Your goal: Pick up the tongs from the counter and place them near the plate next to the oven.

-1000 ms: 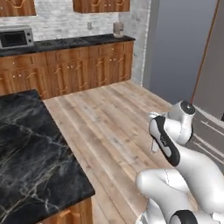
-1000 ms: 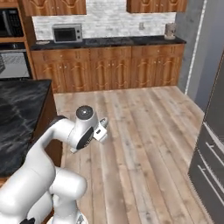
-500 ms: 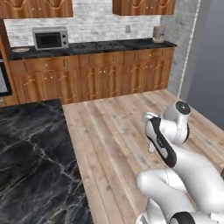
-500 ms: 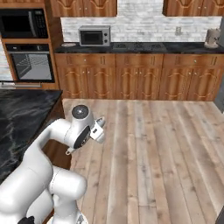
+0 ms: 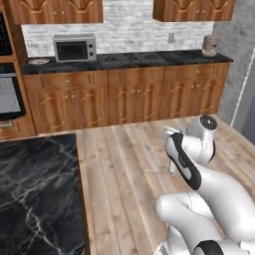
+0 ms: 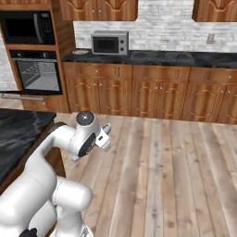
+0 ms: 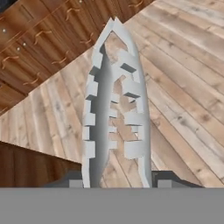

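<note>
i have the tongs (image 7: 114,109) in the gripper (image 7: 117,178): on the hand view they run straight up from between the two dark fingertips, the arms joining at a point near the top, so the gripper is clamped on their open end. under them on that view is plank floor (image 7: 183,87), with wooden cabinet fronts across the upper left.

on the left base view the arm is folded low over the floor (image 5: 124,164), wrist up around the right middle; i can make out a pale sliver of the tongs (image 5: 167,133) just left of the wrist. on the right base view the same sliver of the tongs (image 6: 105,131) pokes out beside the wrist, and i cannot read the fingers from either base view.

the far counter (image 6: 157,58) runs along the back wall. the plate (image 6: 79,52) sits at its left end, just beside the oven (image 6: 38,74), with a grey microwave (image 6: 109,42) near it to the right. on the left base view i see the plate (image 5: 39,61) left of the microwave (image 5: 74,48), and the oven (image 5: 9,97) at the frame edge. a black marble slab (image 5: 35,199) fills my lower left, well apart from the tongs.
</note>
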Robot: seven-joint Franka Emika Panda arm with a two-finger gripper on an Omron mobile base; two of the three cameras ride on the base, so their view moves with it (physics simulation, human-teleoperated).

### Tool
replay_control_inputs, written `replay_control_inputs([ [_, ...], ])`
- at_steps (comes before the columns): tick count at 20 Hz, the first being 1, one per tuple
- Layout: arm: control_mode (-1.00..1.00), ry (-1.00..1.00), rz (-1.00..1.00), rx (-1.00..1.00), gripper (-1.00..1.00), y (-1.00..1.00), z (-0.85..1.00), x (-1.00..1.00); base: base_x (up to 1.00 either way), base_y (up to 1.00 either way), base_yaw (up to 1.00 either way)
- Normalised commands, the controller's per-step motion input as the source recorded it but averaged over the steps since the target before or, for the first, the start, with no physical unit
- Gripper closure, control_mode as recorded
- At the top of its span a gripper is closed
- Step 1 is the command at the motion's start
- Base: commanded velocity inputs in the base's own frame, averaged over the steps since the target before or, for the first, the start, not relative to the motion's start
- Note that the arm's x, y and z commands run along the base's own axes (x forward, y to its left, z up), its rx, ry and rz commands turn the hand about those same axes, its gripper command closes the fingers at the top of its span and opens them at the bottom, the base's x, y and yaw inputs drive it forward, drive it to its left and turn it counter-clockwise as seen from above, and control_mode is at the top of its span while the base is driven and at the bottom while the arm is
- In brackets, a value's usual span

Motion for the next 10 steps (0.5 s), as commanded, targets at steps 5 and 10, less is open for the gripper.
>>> replay_control_inputs([
  [5, 1.00, 0.00, 0.00, 0.00, 1.00, 0.00, 0.00, 0.00, 1.00, -0.13, 0.26],
  [10, 1.00, 0.00, 0.00, 0.00, 1.00, 0.00, 0.00, 0.00, 1.00, -0.18, 0.24],
])
